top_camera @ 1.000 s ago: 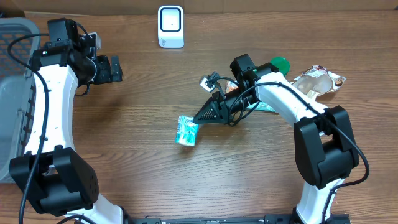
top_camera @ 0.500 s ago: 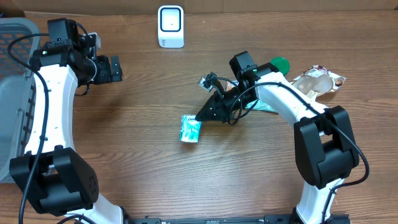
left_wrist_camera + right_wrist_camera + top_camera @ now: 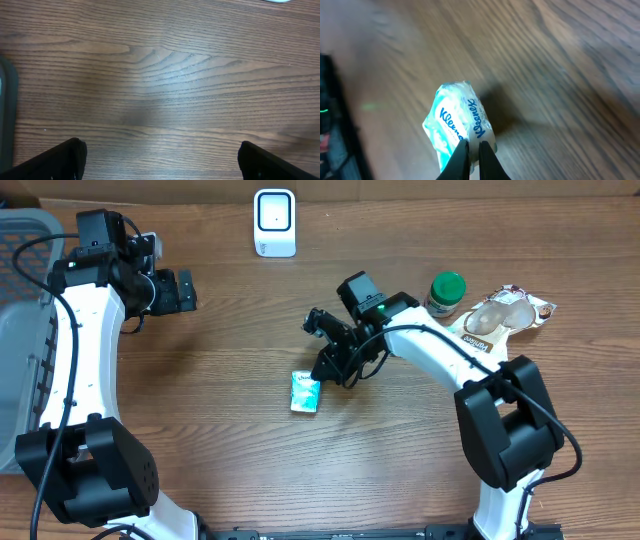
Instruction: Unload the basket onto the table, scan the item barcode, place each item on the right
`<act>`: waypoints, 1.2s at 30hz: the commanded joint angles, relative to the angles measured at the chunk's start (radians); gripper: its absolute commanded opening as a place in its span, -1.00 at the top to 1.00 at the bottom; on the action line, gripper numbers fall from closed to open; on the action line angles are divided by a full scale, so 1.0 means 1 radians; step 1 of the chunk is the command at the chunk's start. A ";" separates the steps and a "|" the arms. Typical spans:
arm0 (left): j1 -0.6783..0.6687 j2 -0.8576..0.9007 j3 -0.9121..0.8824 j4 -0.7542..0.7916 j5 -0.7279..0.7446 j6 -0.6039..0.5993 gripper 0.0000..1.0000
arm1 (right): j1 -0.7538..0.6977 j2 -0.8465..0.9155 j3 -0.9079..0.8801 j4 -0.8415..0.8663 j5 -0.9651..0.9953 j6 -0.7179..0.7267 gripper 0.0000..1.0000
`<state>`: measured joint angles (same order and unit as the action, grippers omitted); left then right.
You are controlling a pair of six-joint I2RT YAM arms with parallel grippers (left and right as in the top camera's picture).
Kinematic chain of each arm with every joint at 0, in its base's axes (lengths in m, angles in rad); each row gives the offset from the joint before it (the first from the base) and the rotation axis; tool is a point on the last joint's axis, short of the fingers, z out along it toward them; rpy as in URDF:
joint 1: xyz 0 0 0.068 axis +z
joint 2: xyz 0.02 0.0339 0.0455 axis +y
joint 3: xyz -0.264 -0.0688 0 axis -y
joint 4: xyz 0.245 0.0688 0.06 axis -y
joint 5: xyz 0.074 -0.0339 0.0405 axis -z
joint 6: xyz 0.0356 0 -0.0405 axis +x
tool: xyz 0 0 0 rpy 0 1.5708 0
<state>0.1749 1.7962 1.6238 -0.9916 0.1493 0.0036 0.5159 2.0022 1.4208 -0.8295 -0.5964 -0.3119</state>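
Note:
The item is a small teal and white Kleenex tissue pack (image 3: 305, 392) held by my right gripper just above the wooden table, left of centre. My right gripper (image 3: 323, 369) points down at its right end. In the right wrist view the gripper (image 3: 474, 150) is shut, its thin tips pinching the near end of the pack (image 3: 455, 125). The white barcode scanner (image 3: 274, 222) stands at the table's back edge. My left gripper (image 3: 180, 290) hovers at the far left, open and empty, with bare wood between its fingertips (image 3: 67, 159).
A grey basket (image 3: 20, 330) stands at the left edge; its rim (image 3: 4, 115) shows in the left wrist view. A green-lidded jar (image 3: 446, 292) and a clear snack packet (image 3: 505, 315) lie at the back right, behind the right arm.
The right arm swung left and its wrist turned, uncovering the green-lidded jar. The tissue pack was lowered towards the table in the right gripper. The left arm has not moved.

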 commanded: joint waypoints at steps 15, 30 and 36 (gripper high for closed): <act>0.002 -0.012 0.017 0.001 -0.003 0.016 -0.99 | 0.041 0.013 0.001 0.082 0.222 0.158 0.35; 0.002 -0.012 0.017 0.001 -0.003 0.016 -0.99 | 0.034 0.013 -0.002 0.021 0.270 0.578 -0.16; 0.002 -0.012 0.017 0.001 -0.003 0.016 -0.99 | 0.047 0.023 -0.002 -0.012 0.266 0.630 -0.04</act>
<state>0.1749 1.7962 1.6238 -0.9916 0.1493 0.0036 0.5529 2.0064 1.4204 -0.8398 -0.3332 0.2455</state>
